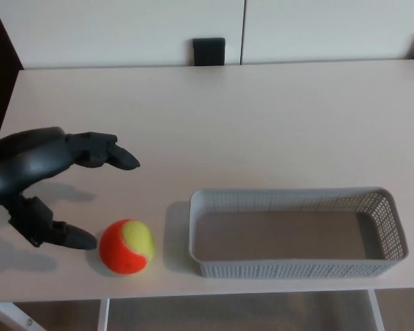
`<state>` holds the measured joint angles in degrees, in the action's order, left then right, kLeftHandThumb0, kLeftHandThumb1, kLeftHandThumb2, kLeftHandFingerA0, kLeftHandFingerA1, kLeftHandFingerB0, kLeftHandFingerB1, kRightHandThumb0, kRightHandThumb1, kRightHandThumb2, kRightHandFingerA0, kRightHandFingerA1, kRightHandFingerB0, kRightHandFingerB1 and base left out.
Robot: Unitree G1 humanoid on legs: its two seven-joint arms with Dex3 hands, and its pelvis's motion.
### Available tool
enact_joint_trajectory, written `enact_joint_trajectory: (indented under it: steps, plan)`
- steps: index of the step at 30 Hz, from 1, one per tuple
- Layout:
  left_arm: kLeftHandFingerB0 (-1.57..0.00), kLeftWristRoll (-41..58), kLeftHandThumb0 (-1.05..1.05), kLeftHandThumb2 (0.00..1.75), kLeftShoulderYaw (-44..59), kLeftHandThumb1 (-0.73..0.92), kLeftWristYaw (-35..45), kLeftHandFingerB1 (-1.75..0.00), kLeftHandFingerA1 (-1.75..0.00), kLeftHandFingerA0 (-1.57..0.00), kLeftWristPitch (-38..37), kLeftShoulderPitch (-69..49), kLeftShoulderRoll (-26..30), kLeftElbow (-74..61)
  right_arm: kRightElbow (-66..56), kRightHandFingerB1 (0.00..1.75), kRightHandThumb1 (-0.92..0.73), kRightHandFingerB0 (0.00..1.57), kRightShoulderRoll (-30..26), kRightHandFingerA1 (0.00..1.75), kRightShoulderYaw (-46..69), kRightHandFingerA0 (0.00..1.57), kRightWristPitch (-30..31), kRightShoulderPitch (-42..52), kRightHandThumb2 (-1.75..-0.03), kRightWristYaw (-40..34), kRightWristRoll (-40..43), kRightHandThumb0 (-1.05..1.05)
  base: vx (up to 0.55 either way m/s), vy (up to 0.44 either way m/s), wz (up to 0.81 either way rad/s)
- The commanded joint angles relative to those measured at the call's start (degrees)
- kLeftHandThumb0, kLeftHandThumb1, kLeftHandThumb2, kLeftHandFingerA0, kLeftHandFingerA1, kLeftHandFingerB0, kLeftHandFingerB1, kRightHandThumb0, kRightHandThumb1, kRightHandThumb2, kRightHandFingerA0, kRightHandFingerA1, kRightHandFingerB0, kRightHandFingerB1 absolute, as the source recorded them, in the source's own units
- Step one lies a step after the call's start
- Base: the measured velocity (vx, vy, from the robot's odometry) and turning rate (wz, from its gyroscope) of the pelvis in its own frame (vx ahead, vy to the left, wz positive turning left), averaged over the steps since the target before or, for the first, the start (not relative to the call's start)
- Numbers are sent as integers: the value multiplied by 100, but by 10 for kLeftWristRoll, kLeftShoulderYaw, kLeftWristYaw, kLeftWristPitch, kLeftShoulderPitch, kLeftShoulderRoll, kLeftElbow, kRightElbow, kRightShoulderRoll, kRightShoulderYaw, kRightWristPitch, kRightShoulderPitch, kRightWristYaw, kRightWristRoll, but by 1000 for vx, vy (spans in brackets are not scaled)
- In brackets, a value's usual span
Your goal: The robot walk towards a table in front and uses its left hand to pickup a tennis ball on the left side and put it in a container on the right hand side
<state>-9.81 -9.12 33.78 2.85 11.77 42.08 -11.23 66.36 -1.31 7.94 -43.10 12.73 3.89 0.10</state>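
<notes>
The robot's left hand (34,165) hangs wide open above the table (262,124), fingers spread in a claw and holding nothing. Its lower fingertip (79,240) lies just beside the ball (127,246); whether they touch cannot be told. The orange-and-yellow ball sits at the hand's four o'clock, near the table's front edge. It is likely light, springy and felt-covered, giving fair grip but apt to roll if nudged. A hold across its widest part, fingers on opposite sides, looks safest. At the ball's three o'clock, close by, stands an empty grey mesh basket (297,269). The right hand is out of frame.
</notes>
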Motion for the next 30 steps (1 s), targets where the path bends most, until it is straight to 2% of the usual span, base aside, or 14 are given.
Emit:
enact_joint_trajectory:
  steps: [1, 7, 8, 9, 18, 19, 20, 21, 22, 23, 26, 27, 30]
  plan:
    - [-29, -51, -79, 66, -26, 32, -13, -46, -46, -24, 3, 15, -15, 32, -2, 28, -66, 0, -7, 57, 4, 7, 7, -1, -97, 3, 6, -74, 0, 0, 0]
    - [-27, -89, -81, 68, -59, 34, -21, -47, -46, -22, -9, 17, -27, 46, -4, 28, -66, 1, -8, 57, 0, 7, 8, 0, -98, -5, 1, -75, 0, 0, 0]
    - [-23, -104, -79, 71, -71, 35, -19, -46, -45, -16, -1, 15, -29, 43, -3, 27, -66, 0, -9, 57, -2, 6, 7, -2, -99, -8, -2, -76, 0, 0, 0]
    - [-13, -120, -34, 78, -84, 5, -19, -54, -54, -8, -3, 15, -28, 43, -3, 27, -67, 0, -10, 55, -3, 4, 8, -1, -100, -10, -4, -76, 0, 0, 0]
    - [-13, -158, -35, 77, -109, 3, -27, -54, -53, -7, -3, 10, -36, 42, -5, 27, -67, 0, -13, 56, -3, 5, 9, -8, -100, -3, 1, -76, 0, 0, 0]
    - [-19, -160, -86, 69, -109, 36, -25, -46, -43, -14, -1, 9, -36, 41, -6, 26, -67, 0, -13, 56, -3, 5, 9, -8, -100, -4, 1, -76, 0, 0, 0]
    - [-19, -163, -86, 69, -110, 36, -23, -46, -43, -14, 2, 8, -36, 39, -6, 26, -67, 0, -13, 56, -4, 5, 9, -7, -100, -4, 1, -76, 0, 0, 0]
    - [-12, -166, -35, 77, -111, 3, -24, -54, -53, -6, 1, 8, -38, 38, -6, 26, -67, 0, -13, 56, -4, 5, 9, -9, -100, -5, 0, -77, 0, 0, 0]
    - [-12, -167, -35, 77, -111, 3, -24, -54, -53, -6, 1, 8, -39, 38, -7, 26, -67, 0, -14, 56, -4, 5, 9, -10, -100, -5, 0, -77, 0, 0, 0]
    - [-18, -173, -86, 69, -113, 35, -22, -46, -43, -13, 1, 4, -39, 32, -8, 27, -67, 0, -13, 56, -2, 4, 9, -11, -101, 3, 6, -77, 0, 0, 0]
    - [-18, -180, -85, 69, -115, 35, -20, -47, -42, -13, 6, -1, -44, 25, -6, 26, -67, 0, -14, 55, -1, 4, 9, -11, -99, 4, 5, -75, 0, 0, 0]
    - [-13, -182, -34, 77, -115, 5, -22, -54, -53, -6, 6, -4, -47, 22, -6, 18, -87, 0, -14, 50, -1, 5, 10, -10, -66, 6, 6, -68, 0, 0, 0]
    - [-15, -183, -33, 77, -112, 5, -32, -55, -53, -8, 2, -12, -57, 19, -8, 19, -87, 0, -13, 51, 0, 5, 11, -7, -66, 9, 8, -67, 0, 0, 0]
